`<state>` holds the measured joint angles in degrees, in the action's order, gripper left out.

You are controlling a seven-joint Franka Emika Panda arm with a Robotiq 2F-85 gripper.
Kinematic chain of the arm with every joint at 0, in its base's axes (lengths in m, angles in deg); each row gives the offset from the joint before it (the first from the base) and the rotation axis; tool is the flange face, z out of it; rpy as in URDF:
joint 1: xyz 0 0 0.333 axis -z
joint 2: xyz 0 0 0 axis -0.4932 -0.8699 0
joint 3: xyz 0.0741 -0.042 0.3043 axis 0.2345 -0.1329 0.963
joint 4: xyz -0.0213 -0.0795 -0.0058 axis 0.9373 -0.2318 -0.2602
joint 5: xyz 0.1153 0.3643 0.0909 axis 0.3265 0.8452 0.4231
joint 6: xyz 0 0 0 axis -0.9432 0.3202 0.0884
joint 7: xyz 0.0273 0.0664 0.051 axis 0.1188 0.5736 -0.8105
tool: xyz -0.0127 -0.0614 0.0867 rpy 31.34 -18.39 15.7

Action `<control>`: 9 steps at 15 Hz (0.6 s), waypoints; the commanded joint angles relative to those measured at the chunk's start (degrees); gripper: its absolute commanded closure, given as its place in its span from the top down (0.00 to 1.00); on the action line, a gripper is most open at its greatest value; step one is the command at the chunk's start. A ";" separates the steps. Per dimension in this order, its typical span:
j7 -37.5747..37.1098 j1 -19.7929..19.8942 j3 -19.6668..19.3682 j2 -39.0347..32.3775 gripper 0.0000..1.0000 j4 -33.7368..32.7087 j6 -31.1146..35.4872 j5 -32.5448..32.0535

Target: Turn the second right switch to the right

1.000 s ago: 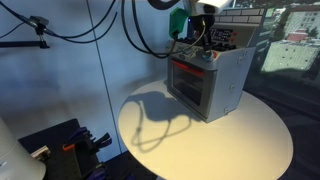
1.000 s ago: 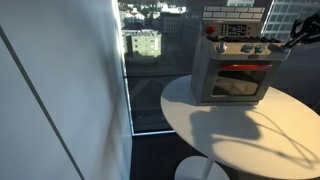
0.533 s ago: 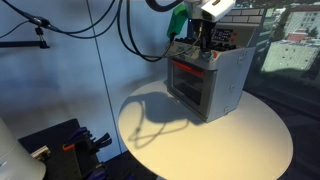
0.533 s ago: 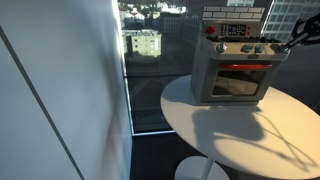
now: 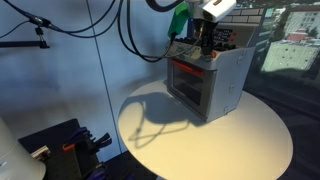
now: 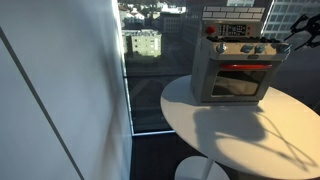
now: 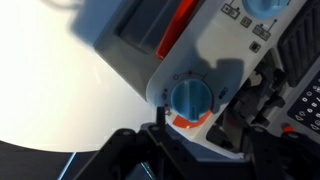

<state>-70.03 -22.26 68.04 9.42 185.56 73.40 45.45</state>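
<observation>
A round white table (image 5: 250, 140) carries a toy oven (image 5: 205, 85). The blue knob (image 7: 190, 98) on its front panel sits just ahead of the gripper (image 5: 205, 45). Its blurred jaws' spread I cannot tell.

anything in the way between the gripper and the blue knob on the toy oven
Nothing visible does. In the wrist view the blue knob sits right in front of the gripper, with no object between them. Only the toy oven and its own control panel surround the knob.
</observation>
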 commanded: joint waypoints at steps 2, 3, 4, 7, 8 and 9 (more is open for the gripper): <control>0.60 0.11 -0.15 1.95 1.00 1.65 -1.14 -2.39; 0.91 0.13 -0.19 2.18 1.00 1.85 -2.08 -3.61; 1.18 0.11 -0.23 2.50 1.00 2.20 -3.07 -5.29; 2.42 0.02 -0.16 3.78 1.00 3.22 -6.10 -9.67; 3.06 -0.03 -0.13 4.30 1.00 3.47 -7.24 -11.00; 3.48 -0.08 -0.11 4.87 1.00 3.73 -8.43 -12.17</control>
<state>-68.58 -22.34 68.05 11.14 187.44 68.43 36.29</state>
